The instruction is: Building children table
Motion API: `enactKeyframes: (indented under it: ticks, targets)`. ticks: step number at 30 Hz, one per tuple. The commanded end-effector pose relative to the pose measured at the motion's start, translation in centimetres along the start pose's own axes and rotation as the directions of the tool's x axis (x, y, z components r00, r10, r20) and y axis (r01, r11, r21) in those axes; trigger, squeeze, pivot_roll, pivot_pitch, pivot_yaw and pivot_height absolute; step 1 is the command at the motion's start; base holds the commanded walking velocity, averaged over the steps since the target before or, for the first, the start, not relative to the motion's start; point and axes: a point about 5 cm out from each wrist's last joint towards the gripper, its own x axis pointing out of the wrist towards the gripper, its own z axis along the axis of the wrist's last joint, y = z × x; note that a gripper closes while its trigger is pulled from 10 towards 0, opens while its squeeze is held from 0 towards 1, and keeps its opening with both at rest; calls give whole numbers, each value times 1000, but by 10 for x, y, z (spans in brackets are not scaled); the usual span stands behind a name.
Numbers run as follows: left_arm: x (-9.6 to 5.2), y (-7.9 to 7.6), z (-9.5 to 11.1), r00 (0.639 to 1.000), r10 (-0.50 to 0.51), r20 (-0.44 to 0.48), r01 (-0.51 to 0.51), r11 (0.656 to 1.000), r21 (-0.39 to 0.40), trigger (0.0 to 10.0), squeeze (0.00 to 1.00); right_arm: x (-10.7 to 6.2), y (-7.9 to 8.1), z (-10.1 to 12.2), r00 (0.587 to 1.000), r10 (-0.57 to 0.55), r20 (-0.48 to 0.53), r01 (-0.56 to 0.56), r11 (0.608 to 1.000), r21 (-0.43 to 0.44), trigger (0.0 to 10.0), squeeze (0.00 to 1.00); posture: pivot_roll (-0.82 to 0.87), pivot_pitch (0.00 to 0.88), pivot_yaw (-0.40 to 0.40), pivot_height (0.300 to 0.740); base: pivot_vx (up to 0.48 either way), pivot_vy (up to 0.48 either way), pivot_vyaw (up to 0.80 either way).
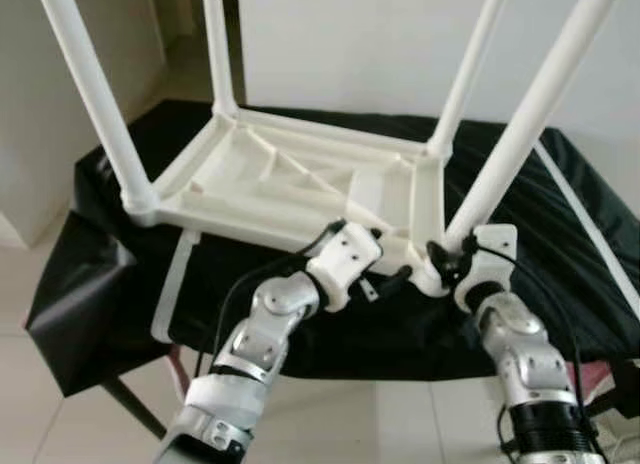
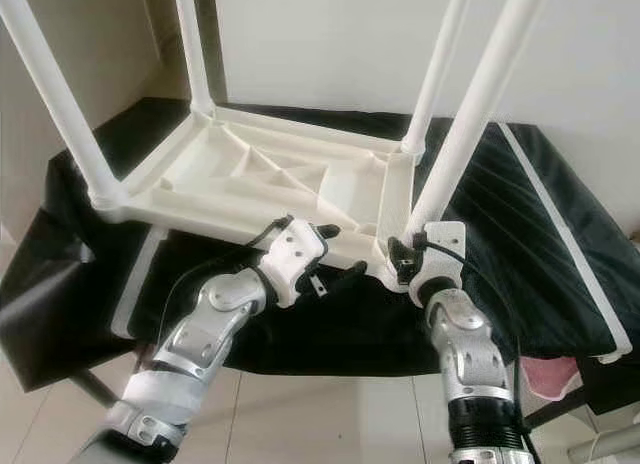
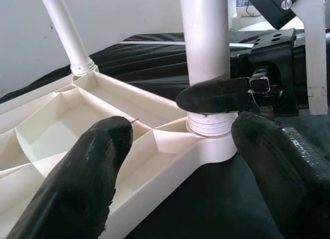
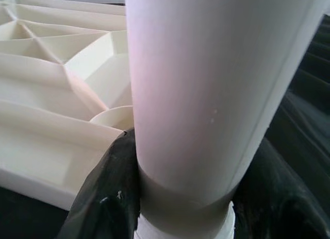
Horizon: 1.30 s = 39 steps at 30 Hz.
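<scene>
A white children's table [image 1: 290,179] lies upside down on a black-draped surface, with its legs pointing up. My right gripper [image 1: 445,264] is shut on the base of the near right leg [image 1: 530,124], where the leg meets its corner socket. In the right wrist view the black fingers [image 4: 103,198] wrap both sides of that leg [image 4: 206,95]. My left gripper [image 1: 395,274] is open just left of that same corner. In the left wrist view its fingers [image 3: 87,177] straddle the table's rim below the leg [image 3: 203,43].
The black cloth [image 1: 100,274] covers the whole work surface and hangs over its front edge. A long flat white strip [image 1: 590,224] lies on the right of the cloth and another white strip [image 1: 175,284] at the front left. Something pink [image 2: 550,374] sits on the floor at the right.
</scene>
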Motion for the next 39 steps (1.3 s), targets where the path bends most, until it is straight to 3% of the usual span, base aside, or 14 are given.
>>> enactKeyframes:
  ticks: [1,5,6,11,13,23,24,35,39]
  targets:
    - [3,2,1,999,52,-3,-52,999,10,10000,0,-6,-5,-15,993,-100,-70,101,995,1,10000,0,-52,0,-40,740,0,0,0]
    - [3,3,0,999,53,-4,-53,999,10,10000,0,-9,0,-21,976,-194,-100,197,980,11,10000,0,-50,0,-43,740,0,0,0]
    - [2,5,0,998,62,-8,-61,998,13,10000,0,-12,1,-24,951,-286,-117,291,957,21,10000,0,-45,0,-48,740,0,0,0]
    - [-1,11,-1,996,83,-14,-83,996,20,10000,0,-18,4,-28,880,-455,-141,464,885,42,10000,0,-34,0,-55,740,0,0,0]
    - [-2,13,-1,996,92,-16,-92,996,22,10000,0,-16,14,-27,883,-448,-137,459,886,65,10000,0,-33,0,-55,740,0,0,0]
    - [-2,12,-1,996,92,-15,-92,996,23,10000,0,-15,25,-24,914,-389,-112,397,916,60,10000,0,-32,0,-58,740,0,0,0]
    - [-5,13,-2,995,99,-18,-99,995,24,10000,0,-16,28,-21,921,-377,-96,385,919,89,10000,1000,-25,0,-65,740,0,0,0]
    - [-6,18,0,993,118,-11,-117,993,30,10000,0,-18,18,-9,944,-331,7,329,940,94,10000,1000,-37,0,-64,740,0,0,0]
    - [-4,17,3,994,112,0,-112,993,26,10000,0,-23,7,-11,967,-253,39,250,965,74,10000,1000,-48,0,-61,740,0,0,0]
